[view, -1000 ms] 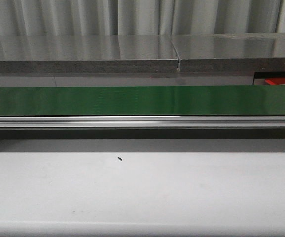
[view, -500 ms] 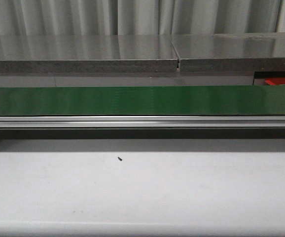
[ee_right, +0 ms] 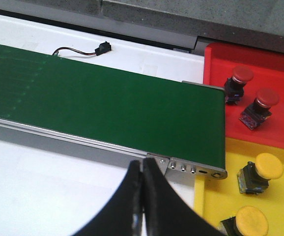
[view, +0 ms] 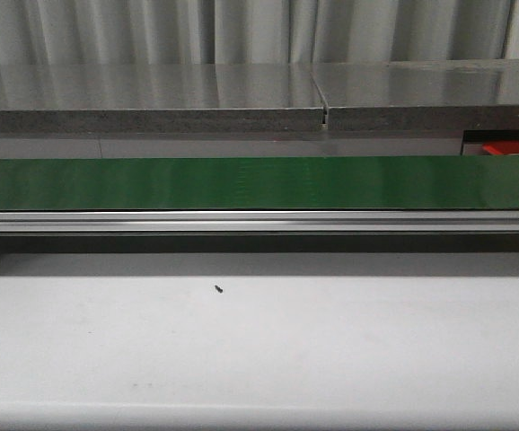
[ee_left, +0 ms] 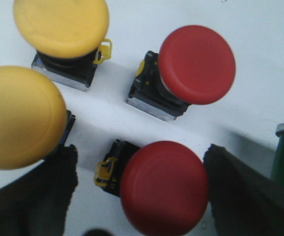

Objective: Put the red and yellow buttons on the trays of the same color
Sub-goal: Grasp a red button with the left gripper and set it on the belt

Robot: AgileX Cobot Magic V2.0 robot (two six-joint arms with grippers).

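Only the left gripper has moved. Your red tray (ee_right: 274, 73) holds two red buttons (ee_right: 242, 74), your yellow tray (ee_right: 279, 196) two yellow buttons (ee_right: 269, 165); right gripper (ee_right: 142, 196) closed empty, left gripper (ee_left: 142, 196) spread wide around a red button (ee_left: 164, 187).

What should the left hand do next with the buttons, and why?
Probably close on the red button. It sits between the open fingers of the left gripper, apart from the other red button and the two yellow ones.

Red tray (view: 515, 146) mostly hidden behind conveyor (view: 259, 182).
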